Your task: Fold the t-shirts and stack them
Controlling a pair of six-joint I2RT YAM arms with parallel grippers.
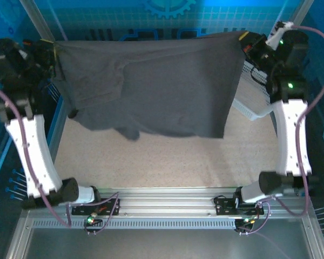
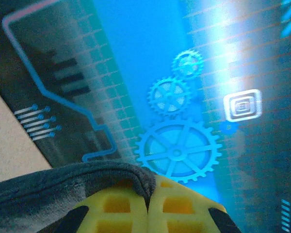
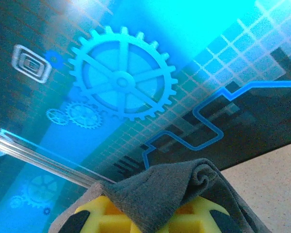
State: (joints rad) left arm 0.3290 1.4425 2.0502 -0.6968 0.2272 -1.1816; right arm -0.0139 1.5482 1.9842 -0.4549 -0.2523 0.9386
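Observation:
A dark charcoal-grey t-shirt [image 1: 151, 86] hangs stretched in the air between both arms, above the speckled table [image 1: 162, 162]. My left gripper [image 1: 55, 53] is shut on its left top corner. In the left wrist view the cloth edge [image 2: 63, 182] runs into the seam between the yellow fingers [image 2: 119, 211]. My right gripper [image 1: 246, 40] is shut on the right top corner. A bunched fold of the shirt [image 3: 174, 194] covers the yellow pads [image 3: 97, 216] in the right wrist view. The shirt's lower edge droops unevenly, lowest at the middle-left.
A white lattice basket [image 1: 248, 102] stands at the right of the table, partly hidden behind the shirt and the right arm. Blue printed walls with gear patterns [image 2: 177, 153] enclose the back and sides. The aluminium rail [image 1: 162, 202] runs along the near edge.

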